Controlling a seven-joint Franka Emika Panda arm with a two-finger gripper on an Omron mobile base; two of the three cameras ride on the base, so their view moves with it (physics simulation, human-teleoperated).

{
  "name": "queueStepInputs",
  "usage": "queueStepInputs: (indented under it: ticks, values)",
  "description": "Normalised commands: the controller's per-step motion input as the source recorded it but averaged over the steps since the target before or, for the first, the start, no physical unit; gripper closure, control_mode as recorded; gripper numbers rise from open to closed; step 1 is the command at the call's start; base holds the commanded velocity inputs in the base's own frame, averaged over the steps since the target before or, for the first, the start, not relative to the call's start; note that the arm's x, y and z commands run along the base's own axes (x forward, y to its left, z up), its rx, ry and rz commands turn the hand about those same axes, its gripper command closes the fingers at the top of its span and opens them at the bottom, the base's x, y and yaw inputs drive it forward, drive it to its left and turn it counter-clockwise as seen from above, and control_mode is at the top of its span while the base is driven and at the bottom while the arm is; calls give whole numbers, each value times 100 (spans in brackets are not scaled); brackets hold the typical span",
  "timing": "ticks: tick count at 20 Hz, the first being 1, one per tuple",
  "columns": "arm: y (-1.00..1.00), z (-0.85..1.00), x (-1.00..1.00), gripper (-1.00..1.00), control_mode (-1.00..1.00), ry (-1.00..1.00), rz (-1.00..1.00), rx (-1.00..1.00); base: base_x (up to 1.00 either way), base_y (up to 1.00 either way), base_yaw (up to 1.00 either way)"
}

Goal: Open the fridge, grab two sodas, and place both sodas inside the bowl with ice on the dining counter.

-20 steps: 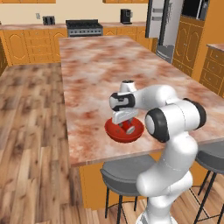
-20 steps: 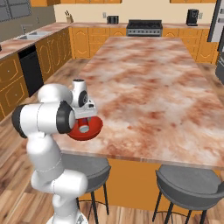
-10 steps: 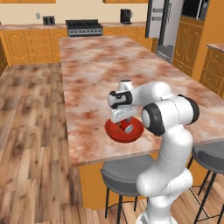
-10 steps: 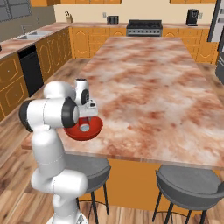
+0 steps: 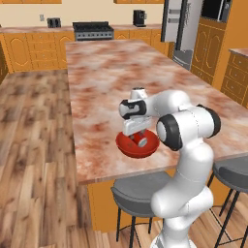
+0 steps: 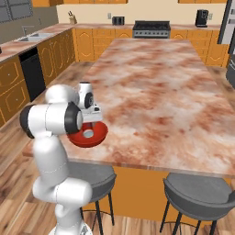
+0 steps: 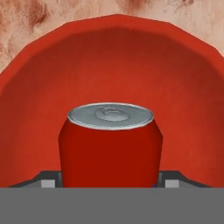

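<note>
The glossy red bowl (image 5: 124, 146) (image 6: 102, 136) (image 7: 109, 57) sits near the front edge of the dining counter (image 5: 106, 82) (image 6: 156, 82). My gripper (image 5: 138, 137) (image 6: 89, 129) (image 7: 109, 183) points straight down into it. It is shut on the red soda can (image 7: 109, 144) (image 5: 142, 141), which lies tilted on its side low inside the bowl with its silver top facing the counter's near edge. A grey fingertip (image 7: 47, 182) presses each side of the can. The grey fridge (image 5: 180, 26) (image 6: 228, 27) stands far back on the right. The soda bottle is out of view.
Two grey stools (image 5: 138, 190) (image 6: 197, 195) stand under the counter's near edge beside my base. A stove (image 5: 92, 30) and orange cabinets (image 6: 13, 82) line the far walls. Wooden floor runs along the counter's left side.
The hand has stayed over the bowl with the can in its grip. My elbow and forearm have shifted a little.
</note>
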Motion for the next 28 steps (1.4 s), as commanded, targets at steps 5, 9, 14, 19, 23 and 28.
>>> queueStepInputs:
  ticks: [5, 9, 14, 19, 23, 28]
  values:
    - [0, 1, -57, -100, -100, -10, -1, 0, 0, 0, 0]
    - [0, 16, -37, -100, -100, -8, -1, 0, 0, 0, 0]
    - [0, 45, -26, -100, -100, -10, 0, -1, 0, 0, 0]
    - [-5, 82, -78, -100, -100, -12, -5, 0, 0, 0, 0]
    - [-18, 69, -98, -100, -100, -15, -8, 6, 0, 0, 0]
    - [-19, 60, -100, -100, -100, -19, -11, 12, 0, 0, 0]
